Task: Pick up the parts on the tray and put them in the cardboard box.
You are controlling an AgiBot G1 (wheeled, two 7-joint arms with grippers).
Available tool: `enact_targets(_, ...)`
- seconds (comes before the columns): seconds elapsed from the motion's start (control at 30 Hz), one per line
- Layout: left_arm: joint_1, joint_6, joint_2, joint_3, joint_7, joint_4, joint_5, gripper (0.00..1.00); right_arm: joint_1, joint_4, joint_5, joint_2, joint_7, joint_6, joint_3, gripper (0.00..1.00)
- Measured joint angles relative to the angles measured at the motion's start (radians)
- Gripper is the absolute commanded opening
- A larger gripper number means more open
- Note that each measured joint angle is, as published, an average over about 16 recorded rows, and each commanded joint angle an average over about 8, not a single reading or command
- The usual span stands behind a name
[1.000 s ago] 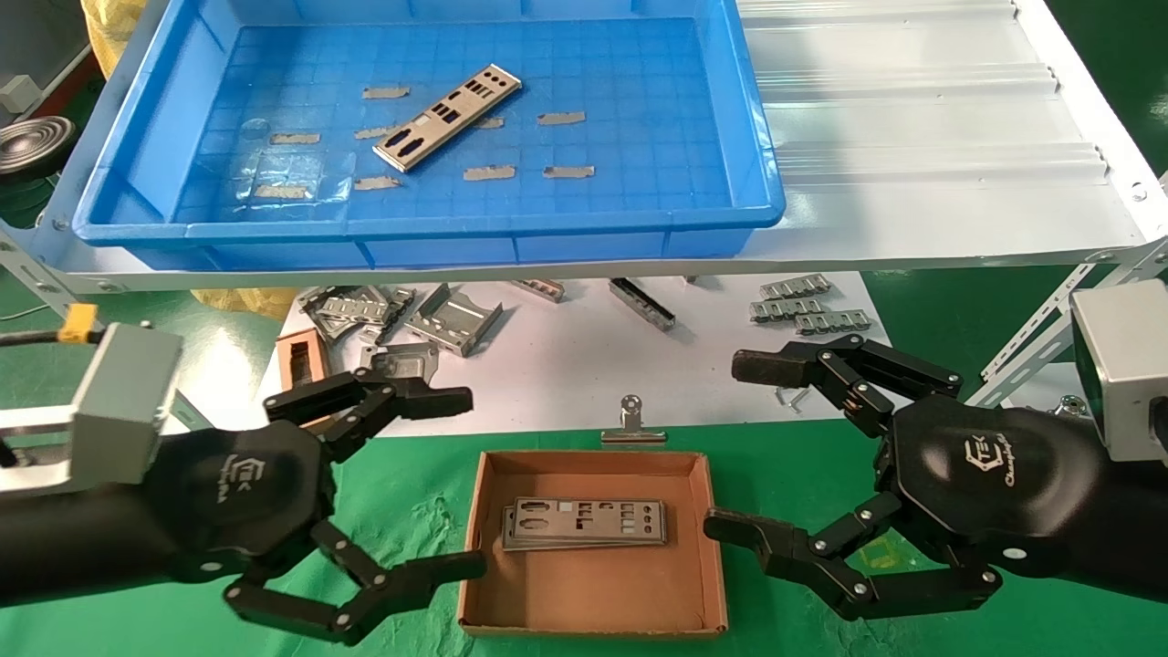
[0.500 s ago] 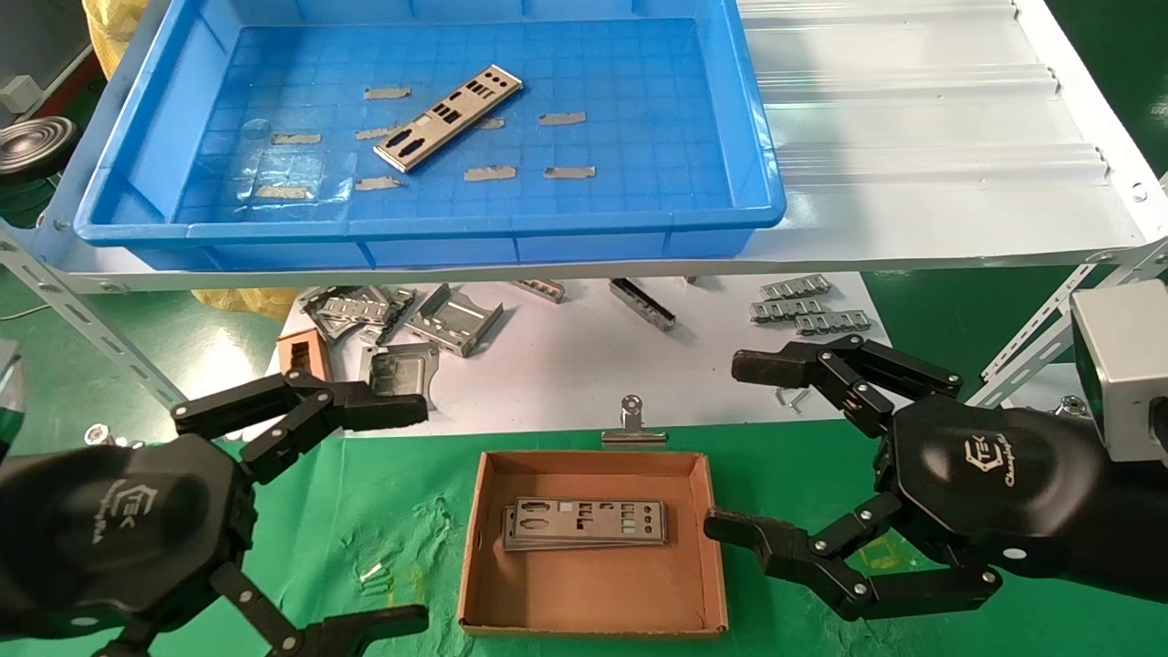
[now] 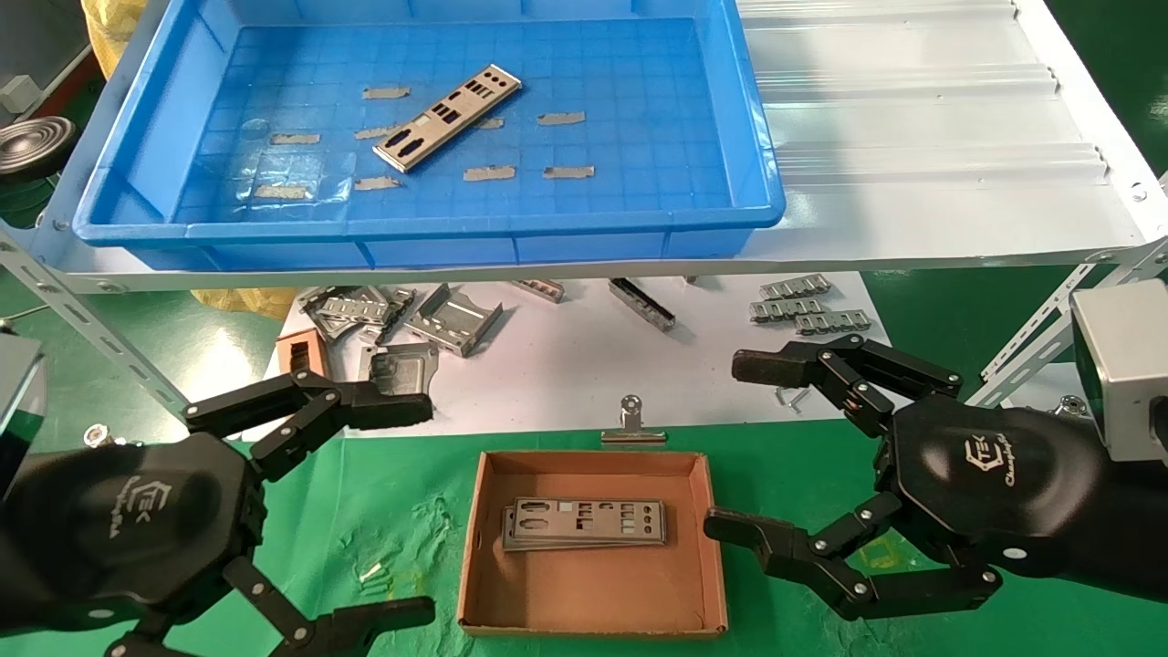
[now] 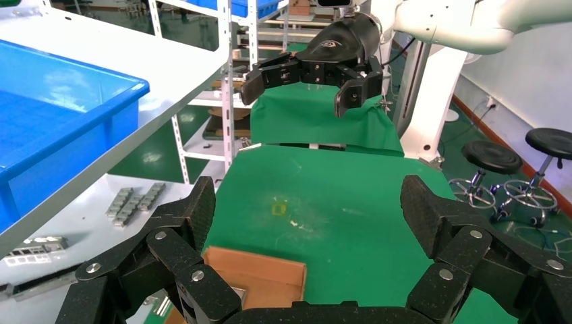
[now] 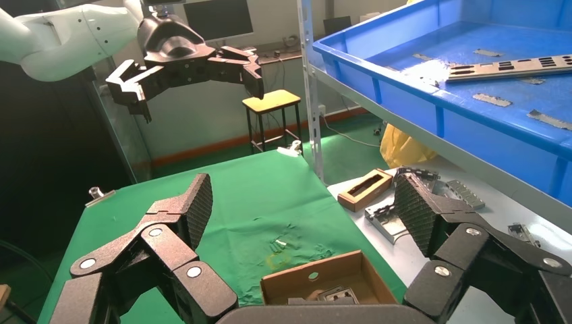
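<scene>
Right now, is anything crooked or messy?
Yes. One part lies slanted in the tray, among scattered tape strips. Loose metal brackets lie jumbled under the shelf. The plates in the cardboard box sit stacked slightly askew.

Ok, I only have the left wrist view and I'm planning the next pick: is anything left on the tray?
Observer: Yes, one part lies slantwise on the floor of the tray, among tape strips.
Operator: What's in the cardboard box?
Observer: The cardboard box holds a small stack of parts lying flat; its near half is bare.
Operator: Where do both tools sit relative to it?
Observer: The left tool hangs open and empty to the box's left. The right tool hangs open to its right, with one fingertip close to the right wall.
</scene>
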Motion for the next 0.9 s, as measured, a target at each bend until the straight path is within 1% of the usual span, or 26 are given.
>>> enact_targets(0.9,-0.005,-0.002,0.006,0.008,0.004,0.010,0.005,1.00,0.000,0.000,0.000,0.000,0.000,0.000,0.000,1.00)
